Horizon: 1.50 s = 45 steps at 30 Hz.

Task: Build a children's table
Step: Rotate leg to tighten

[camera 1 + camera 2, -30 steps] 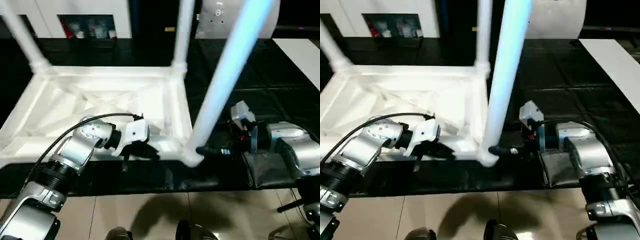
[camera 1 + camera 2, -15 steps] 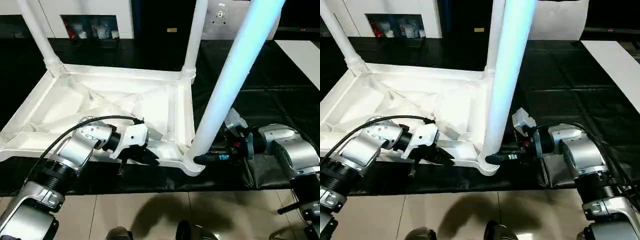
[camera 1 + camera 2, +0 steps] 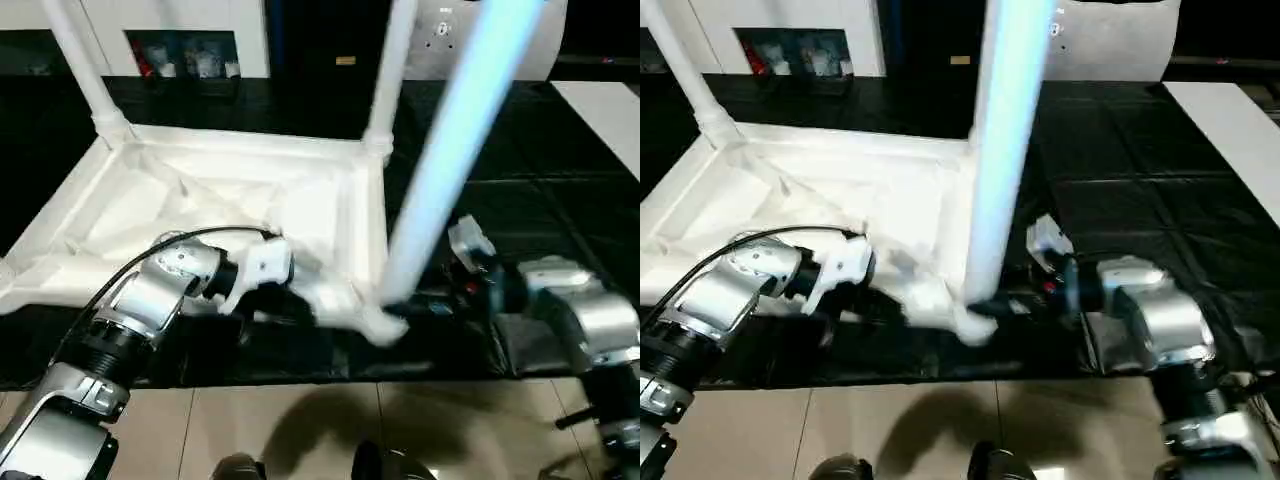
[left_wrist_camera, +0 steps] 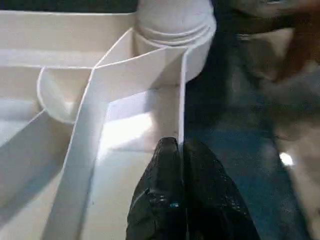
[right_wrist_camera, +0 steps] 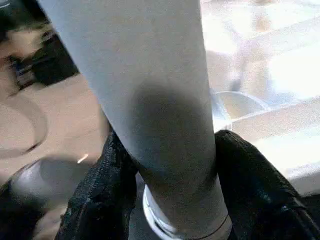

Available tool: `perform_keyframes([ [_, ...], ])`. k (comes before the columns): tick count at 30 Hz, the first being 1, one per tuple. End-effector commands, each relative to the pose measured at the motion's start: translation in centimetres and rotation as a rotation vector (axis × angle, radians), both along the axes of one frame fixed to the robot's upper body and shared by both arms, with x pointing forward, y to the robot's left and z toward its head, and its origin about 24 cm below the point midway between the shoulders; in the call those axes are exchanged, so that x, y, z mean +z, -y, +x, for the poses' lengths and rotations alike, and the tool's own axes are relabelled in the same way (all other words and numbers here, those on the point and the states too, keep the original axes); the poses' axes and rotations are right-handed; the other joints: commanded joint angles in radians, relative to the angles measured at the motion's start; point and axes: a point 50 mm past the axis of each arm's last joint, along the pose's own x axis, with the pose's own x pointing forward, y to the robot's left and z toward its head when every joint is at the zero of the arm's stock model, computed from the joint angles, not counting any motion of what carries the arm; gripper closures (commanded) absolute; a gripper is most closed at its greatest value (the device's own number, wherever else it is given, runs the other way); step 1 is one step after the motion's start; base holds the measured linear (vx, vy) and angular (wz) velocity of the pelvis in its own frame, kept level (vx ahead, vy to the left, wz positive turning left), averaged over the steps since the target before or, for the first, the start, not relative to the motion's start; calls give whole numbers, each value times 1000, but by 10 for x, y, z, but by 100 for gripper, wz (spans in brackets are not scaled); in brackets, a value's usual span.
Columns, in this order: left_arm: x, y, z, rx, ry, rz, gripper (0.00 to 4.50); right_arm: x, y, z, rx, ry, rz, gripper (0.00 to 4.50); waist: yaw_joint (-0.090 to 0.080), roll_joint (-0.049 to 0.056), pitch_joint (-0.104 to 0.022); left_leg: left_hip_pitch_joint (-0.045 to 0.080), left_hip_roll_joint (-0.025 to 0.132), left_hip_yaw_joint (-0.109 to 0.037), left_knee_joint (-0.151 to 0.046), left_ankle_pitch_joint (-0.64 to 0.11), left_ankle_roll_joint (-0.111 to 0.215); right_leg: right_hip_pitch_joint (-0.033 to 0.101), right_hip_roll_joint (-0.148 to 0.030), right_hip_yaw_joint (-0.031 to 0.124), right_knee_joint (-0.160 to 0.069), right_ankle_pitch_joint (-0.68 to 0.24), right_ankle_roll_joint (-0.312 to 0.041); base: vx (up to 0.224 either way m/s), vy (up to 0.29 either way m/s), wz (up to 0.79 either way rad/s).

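The children's table lies upside down: its white ribbed top (image 3: 200, 190) faces up on the black sheet. Two legs stand in the far sockets, one at the back left (image 3: 90, 80) and one at the back right (image 3: 390, 70). A third leg (image 3: 450, 160) rises tilted from the near right corner socket (image 3: 380, 322). My right gripper (image 5: 170, 140) is shut on this leg just above the socket, one finger (image 5: 107, 170) on each side. My left gripper (image 4: 180, 147) is shut on a thin upright rib of the top near that same corner.
The black-sheeted work table (image 3: 560, 200) ends just in front of my arms, with tiled floor (image 3: 300, 420) below. A white panel (image 3: 600, 110) lies at the far right. A dark pad (image 3: 525, 340) sits under my right forearm. White cabinets and a shelf (image 3: 185, 55) stand behind.
My right gripper's fingers have closed in onto the near right leg above its socket. The left gripper holds the rib as before. The head view has shifted a little.
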Motion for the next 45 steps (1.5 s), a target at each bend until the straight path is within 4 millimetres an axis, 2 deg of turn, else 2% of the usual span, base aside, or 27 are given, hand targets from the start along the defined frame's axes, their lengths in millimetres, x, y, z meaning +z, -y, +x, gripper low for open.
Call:
perform_keyframes([
  [1, 7, 18, 6, 131, 37, -78, 450, -3, -19, 11, -179, 19, -14, 245, -11, -8, -77, -9, 0, 13, -62, -102, 69, 86, -46, 41, -87, -546, 0, 0, 0, 0],
  [3, 7, 24, 9, 209, 35, -103, 450, -4, -25, 17, -295, 22, -3, 247, -29, -9, -78, -15, 1, 8, -62, -110, 55, 92, -47, 32, -92, -553, 15, 0, 0, 0],
  [4, 8, 26, 10, 243, 37, -112, 450, -5, -28, 19, -334, 12, 6, 249, -41, -5, -79, -18, -2, 7, -60, -117, 58, 96, -48, 30, -93, -549, 21, 0, 0, 0],
  [6, 8, 32, 14, 324, 37, -131, 450, -6, -35, 24, -434, 11, -6, 251, -53, -7, -80, -14, -5, 9, -58, -121, 70, 90, -45, 29, -97, -541, 22, 0, 0, 0],
  [7, 9, 36, 15, 368, 38, -146, 450, -7, -40, 26, -487, 4, -4, 251, -61, -7, -79, -17, -8, 9, -56, -123, 78, 91, -45, 28, -98, -541, 20, 0, 0, 0],
  [8, 9, 36, 15, 368, 38, -146, 450, -7, -40, 26, -487, 4, -4, 252, -63, -6, -77, -15, -8, 11, -56, -124, 81, 88, -43, 28, -101, -546, 22, 0, 0, 0],
  [10, 10, 53, 20, 511, 44, -192, 450, -9, -54, 34, -667, -2, -4, 252, -70, -4, -77, -14, -6, 11, -56, -119, 81, 83, -42, 25, -102, -543, 18, 0, 0, 0],
  [13, 12, 67, 23, 595, 52, -215, 450, -7, -63, 39, -784, 23, 31, 252, -73, -4, -80, -13, -5, 8, -57, -119, 89, 84, -44, 27, -100, -526, 18, 0, 0, 0],
  [15, 13, 71, 23, 598, 55, -218, 450, -6, -66, 39, -795, 34, 40, 184, -72, -4, -82, -16, -2, 6, -59, -107, 103, 87, -46, 33, -91, -483, 7, 0, 0, 0],
  [17, 14, 74, 23, 589, 67, -207, 450, -4, -67, 38, -793, 37, 58, 181, -70, -3, -84, -17, 0, 6, -60, -92, 117, 87, -47, 39, -82, -442, -15, 0, 0, 0],
  [18, 15, 73, 24, 572, 81, -193, 450, -3, -64, 36, -779, 58, 55, 174, -69, -3, -84, -17, 0, 6, -60, -82, 126, 88, -47, 41, -79, -421, -27, 0, 0, 0],
  [19, 15, 70, 24, 560, 86, -184, 450, -2, -59, 35, -763, 77, 52, 162, -65, 4, -85, -16, 2, 5, -60, -68, 133, 88, -48, 44, -73, -395, -40, 0, 0, 0],
  [22, 13, 63, 21, 524, 93, -168, 450, 1, -48, 33, -735, 113, 53, 131, -59, -1, -88, -21, 2, 7, -58, -33, 155, 93, -48, 49, -63, -338, -67, 0, 0, 0],
  [24, 12, 60, 20, 503, 96, -159, 450, 2, -44, 32, -712, 126, 47, 115, -55, 4, -86, -20, 3, 6, -58, -25, 162, 93, -49, 50, -61, -329, -78, 0, 0, 0],
  [25, 10, 56, 17, 463, 94, -147, 450, 3, -36, 30, -656, 149, 37, 103, -57, 2, -85, -19, 4, 8, -58, -28, 166, 92, -48, 50, -62, -331, -83, 0, 0, 0],
  [26, 10, 56, 17, 463, 94, -147, 450, 3, -36, 30, -656, 149, 37, 93, -55, 0, -85, -19, 4, 7, -59, -31, 166, 94, -49, 50, -62, -335, -83, 0, 0, 0],
  [29, 7, 45, 13, 373, 90, -113, 450, 7, -16, 28, -550, 173, 13, 82, -55, 0, -83, -17, 5, 8, -59, -58, 167, 93, -48, 51, -65, -363, -81, 0, 0, 0],
  [30, 7, 44, 13, 371, 91, -112, 450, 8, -15, 28, -547, 174, 12, 68, -55, 0, -82, -18, 6, 8, -59, -64, 167, 93, -49, 53, -63, -363, -82, 0, 0, 0],
  [33, 4, 31, 10, 261, 87, -60, 450, 14, 1, 22, -377, 187, -24, 48, -55, -2, -79, -15, 6, 8, -61, -84, 160, 92, -47, 51, -69, -398, -74, 0, 0, 0],
  [35, 4, 27, 8, 218, 84, -42, 450, 15, 6, 19, -306, 177, -36, 14, -52, -2, -81, -16, 7, 7, -60, -84, 162, 92, -49, 52, -67, -394, -76, 0, 0, 0],
  [38, 4, 22, 6, 148, 73, -22, 450, 16, 12, 14, -214, 156, -59, 4, -48, -1, -82, -12, 10, 8, -60, -76, 166, 91, -49, 54, -65, -382, -91, 0, 0, 0],
  [40, 4, 18, 2, 59, 59, 0, 450, 17, 16, 10, -116, 124, -85, 4, -39, -3, -81, -11, 13, 8, -61, -68, 170, 89, -50, 57, -62, -373, -103, 0, 0, 0],
  [45, 5, 15, -4, -54, 43, 24, 450, 17, 21, 8, -33, 100, -125, 4, -22, -2, -80, -6, 18, 10, -62, -66, 157, 86, -53, 60, -57, -379, -119, 0, 0, 0],
])
